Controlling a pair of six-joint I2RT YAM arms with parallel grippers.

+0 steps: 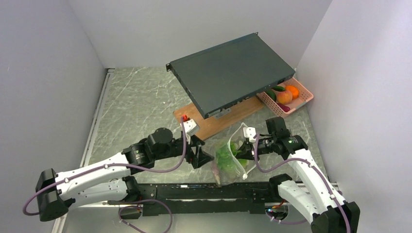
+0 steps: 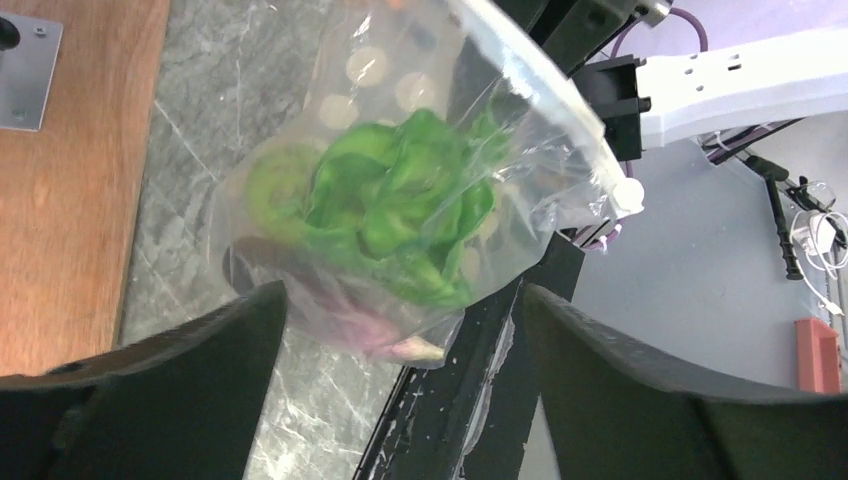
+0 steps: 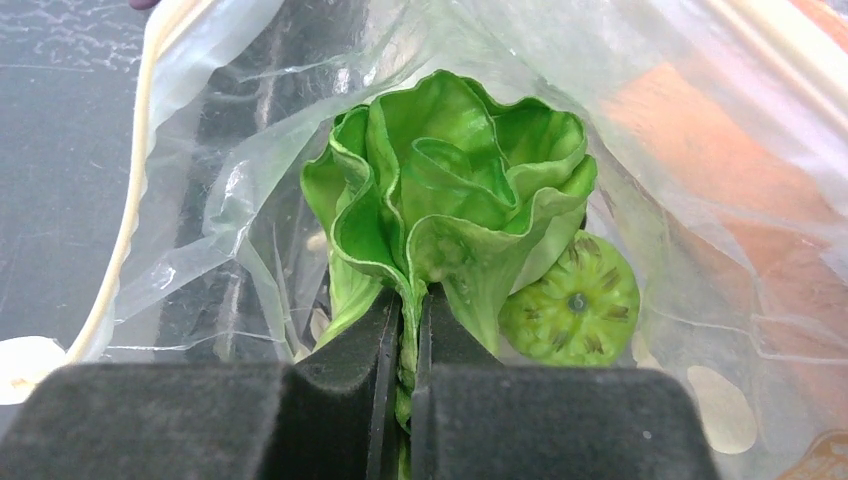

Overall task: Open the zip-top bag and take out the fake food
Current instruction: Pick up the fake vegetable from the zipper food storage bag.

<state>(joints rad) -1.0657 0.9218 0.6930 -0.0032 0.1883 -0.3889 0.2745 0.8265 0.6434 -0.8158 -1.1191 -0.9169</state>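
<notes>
Lettuce (image 3: 450, 180) pinched between right jaws inside bag (image 3: 700, 150)

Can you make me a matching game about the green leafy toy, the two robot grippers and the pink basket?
1 leafy green toy
2 left gripper
3 right gripper
4 pink basket

A open
B far right of the top view
C inside the zip-top bag
D shut on a leaf

Pairs: 1-C, 2-A, 3-D, 4-B.

The top camera looks down across the whole table (image 1: 136, 97); both wrist cameras face the zip-top bag (image 2: 520, 170) close up, from opposite sides.
</notes>
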